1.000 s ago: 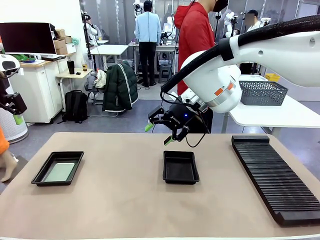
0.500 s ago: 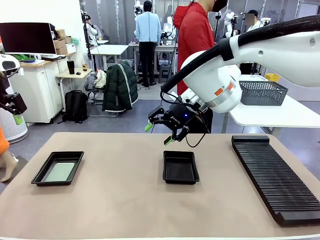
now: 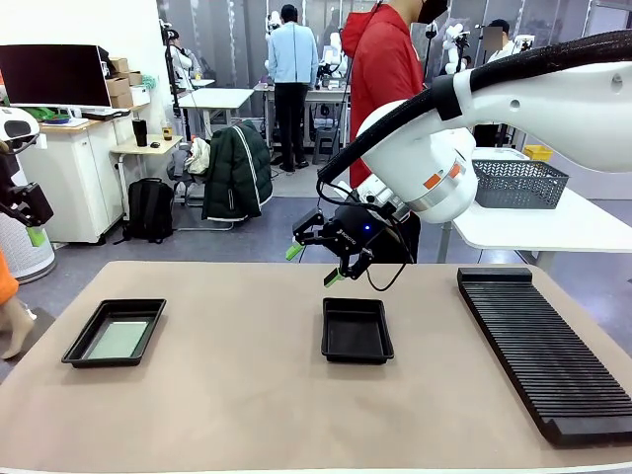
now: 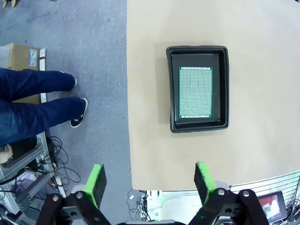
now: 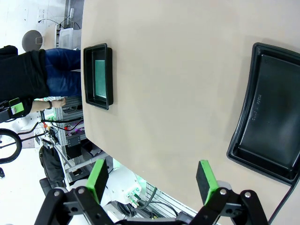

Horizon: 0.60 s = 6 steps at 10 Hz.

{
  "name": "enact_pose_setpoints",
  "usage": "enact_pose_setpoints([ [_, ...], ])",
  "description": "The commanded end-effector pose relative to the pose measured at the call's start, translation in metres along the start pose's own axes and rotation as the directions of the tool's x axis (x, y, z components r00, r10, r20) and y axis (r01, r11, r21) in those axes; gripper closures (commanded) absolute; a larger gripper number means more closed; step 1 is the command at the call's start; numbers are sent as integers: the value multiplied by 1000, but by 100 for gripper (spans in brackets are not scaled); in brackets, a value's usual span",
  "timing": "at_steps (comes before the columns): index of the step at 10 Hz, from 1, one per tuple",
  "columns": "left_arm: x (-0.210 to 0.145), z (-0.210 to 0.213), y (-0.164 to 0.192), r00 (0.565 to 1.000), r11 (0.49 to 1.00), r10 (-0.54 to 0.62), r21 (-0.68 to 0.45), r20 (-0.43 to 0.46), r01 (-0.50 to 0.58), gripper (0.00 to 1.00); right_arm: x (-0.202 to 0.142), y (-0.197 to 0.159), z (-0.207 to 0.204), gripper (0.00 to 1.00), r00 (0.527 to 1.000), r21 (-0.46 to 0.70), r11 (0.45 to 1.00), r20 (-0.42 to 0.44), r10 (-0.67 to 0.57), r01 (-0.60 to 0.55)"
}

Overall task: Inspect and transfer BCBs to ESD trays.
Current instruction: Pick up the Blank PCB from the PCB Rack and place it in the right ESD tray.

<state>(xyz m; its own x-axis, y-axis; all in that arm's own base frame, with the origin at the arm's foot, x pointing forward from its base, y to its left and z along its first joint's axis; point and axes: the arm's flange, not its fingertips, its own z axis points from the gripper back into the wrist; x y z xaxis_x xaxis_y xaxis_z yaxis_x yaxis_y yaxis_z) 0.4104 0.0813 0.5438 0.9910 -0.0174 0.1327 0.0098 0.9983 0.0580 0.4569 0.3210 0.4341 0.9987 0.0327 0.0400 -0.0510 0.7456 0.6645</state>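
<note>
A black ESD tray (image 3: 114, 333) lies at the table's left with a pale green PCB (image 3: 118, 340) flat on its floor; the left wrist view looks straight down on that tray (image 4: 198, 88) and its board (image 4: 195, 92). A second black tray (image 3: 356, 330) sits at the table's middle with a bare floor, also at the right edge of the right wrist view (image 5: 269, 131). My right gripper (image 3: 316, 264) hangs open just above and behind the middle tray, fingers (image 5: 206, 177) spread on nothing. My left gripper (image 4: 150, 179) is open high off the table's left, its green pad (image 3: 36, 236) showing at the picture edge.
A long black ribbed slotted rack (image 3: 543, 346) runs along the table's right side. A grey mesh basket (image 3: 518, 183) stands on a white table behind. A person in red (image 3: 383, 74) stands at the far edge behind my right arm. Legs in jeans (image 4: 33, 101) stand beside the table's left end.
</note>
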Motion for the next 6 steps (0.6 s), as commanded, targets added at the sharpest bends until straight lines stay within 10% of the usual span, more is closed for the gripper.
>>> enact_pose_setpoints([
  [1, -1, 0, 0, 1000, 1000, 2, 0, 5, -2, 0, -1, 2, 0, 0, 1000, -18, 1000, 9, -13, 13],
  [6, -1, 0, 0, 1000, 1000, 2, 0, 5, -2, 0, -1, 2, 0, 0, 1000, -18, 1000, 9, -13, 13],
])
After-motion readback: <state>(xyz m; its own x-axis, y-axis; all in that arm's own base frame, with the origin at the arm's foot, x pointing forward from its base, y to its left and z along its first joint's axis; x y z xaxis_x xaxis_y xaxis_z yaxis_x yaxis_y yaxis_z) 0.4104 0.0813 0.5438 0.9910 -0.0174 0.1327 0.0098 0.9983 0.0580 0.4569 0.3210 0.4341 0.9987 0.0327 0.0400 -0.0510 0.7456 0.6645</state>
